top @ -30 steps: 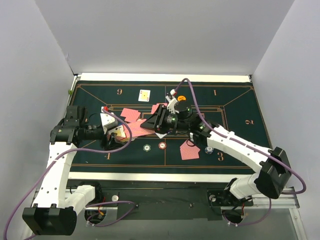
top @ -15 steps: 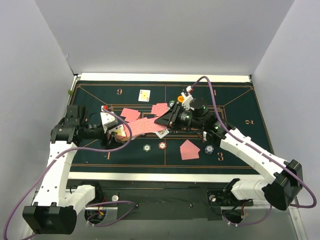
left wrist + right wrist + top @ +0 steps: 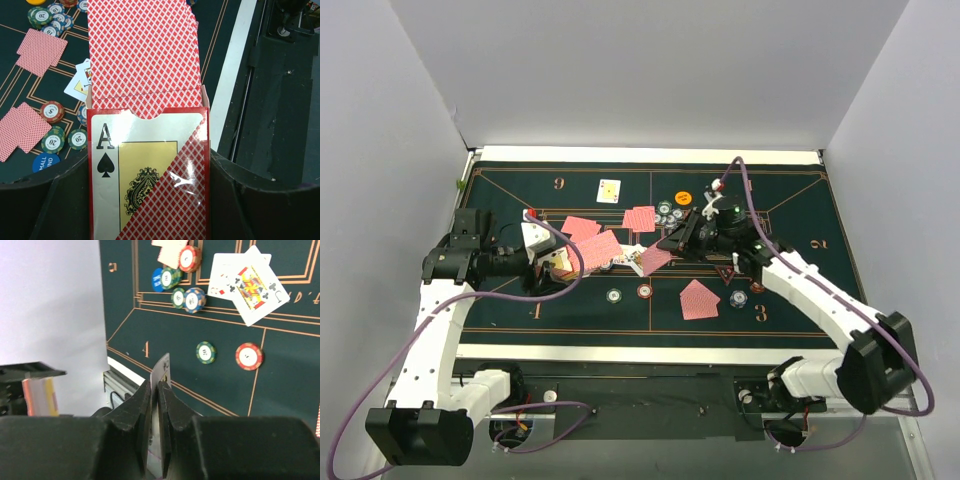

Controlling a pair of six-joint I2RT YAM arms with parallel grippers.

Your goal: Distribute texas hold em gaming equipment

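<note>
My left gripper (image 3: 552, 266) is shut on a red card box (image 3: 150, 175) with an ace of spades on its front. A stack of red-backed cards (image 3: 144, 50) sticks out of its open end. My right gripper (image 3: 672, 247) is shut on a single playing card (image 3: 163, 371), seen edge-on, and holds it above the middle of the green mat (image 3: 800, 200). Face-up cards (image 3: 249, 282) lie under it. Red-backed cards (image 3: 699, 298) lie at several spots. A green chip (image 3: 614, 295) and a red chip (image 3: 644, 291) lie near the front. Chip stacks (image 3: 669, 212) and an orange button (image 3: 683, 198) sit further back.
A face-up card (image 3: 609, 190) lies at the back by the "6" mark. More chips (image 3: 738, 299) lie under my right forearm near the "3". A blue button (image 3: 46, 162) and chips (image 3: 52, 111) lie beside the box. White walls close in the table on three sides.
My right gripper has drawn back to the right, away from the deck, with one card in it. This uncovered the chip stacks and orange button. My left arm has held still.
</note>
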